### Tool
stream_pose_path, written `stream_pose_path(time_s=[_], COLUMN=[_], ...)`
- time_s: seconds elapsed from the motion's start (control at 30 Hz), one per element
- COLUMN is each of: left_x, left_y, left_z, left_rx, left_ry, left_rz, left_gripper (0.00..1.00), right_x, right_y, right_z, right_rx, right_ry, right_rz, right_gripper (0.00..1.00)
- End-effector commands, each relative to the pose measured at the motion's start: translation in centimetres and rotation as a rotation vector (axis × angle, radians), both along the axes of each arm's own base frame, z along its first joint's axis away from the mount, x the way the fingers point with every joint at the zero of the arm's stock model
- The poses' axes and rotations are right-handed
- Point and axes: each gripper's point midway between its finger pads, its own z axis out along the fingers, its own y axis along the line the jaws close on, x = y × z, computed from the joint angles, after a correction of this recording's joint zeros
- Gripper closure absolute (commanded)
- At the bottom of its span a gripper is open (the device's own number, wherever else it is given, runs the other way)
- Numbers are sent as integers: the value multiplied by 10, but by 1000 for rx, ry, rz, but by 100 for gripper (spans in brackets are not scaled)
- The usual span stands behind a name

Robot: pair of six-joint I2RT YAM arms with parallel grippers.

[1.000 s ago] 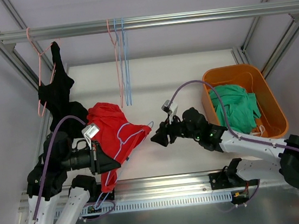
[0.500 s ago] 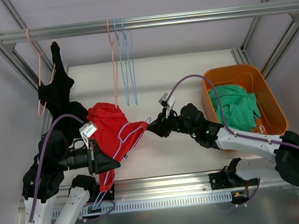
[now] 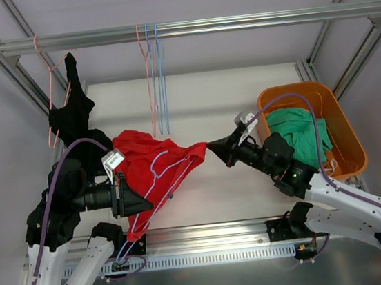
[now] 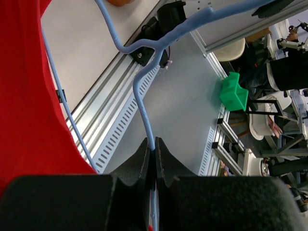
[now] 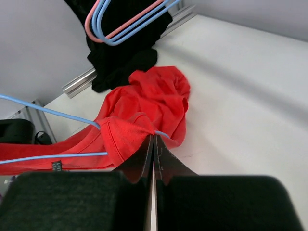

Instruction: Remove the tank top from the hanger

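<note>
left claw (image 4: 155, 146): pinching the blue hanger (image 4: 190, 25) by its wire, fully closed | right claw (image 5: 153, 140): closed on the red tank top (image 3: 137, 159) edge | tank top: stretching between both claws above the table (image 3: 240, 94), hanger inside | risk: strap is maybe catching on the hanger shoulder, so pulling could slip the thin wire from the left claw

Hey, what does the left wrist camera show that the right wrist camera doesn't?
Only the left wrist: the left gripper shut on the blue hanger, the slotted rail along the table's edge, and a green block in the room beyond. Only the right wrist: the right gripper pinching the red tank top, the black garment, spare hangers and the white table. Both: the red tank top and the blue hanger.
</note>
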Motion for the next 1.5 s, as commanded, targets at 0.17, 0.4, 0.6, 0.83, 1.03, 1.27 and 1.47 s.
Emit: stream_pose_path(time_s=[0.17,0.4,0.6,0.83,1.03,1.27,1.47], left_x=[-5,-18,6,39,63,73,64], left_y=[-5,-8,-14,-29,-56,-74,-70], left_z=[42,51,87,219,277,238,202], left_rx=[-64,-93,-94,-368,-472,-458,-463], left_ry=[-85,-99,-214,-668,-656,-545,-404], left_rz=[-76,-156,-131,-66,-158,-140,-57], left_gripper=[100,100,100,100,100,100,100], right_x=[40,66,49,16,-2,-18,-7], right_y=[-50,-119,-132,-171,-158,-101,-81], right_z=[6,68,110,158,151,118,111], right_rx=[-52,46,17,15,-50,-106,-86], right_ry=[6,23,-18,-114,-82,-22,-1], right_rz=[-300,-519,-501,-566,-441,-109,-54], right_gripper=[100,100,100,100,100,76,53])
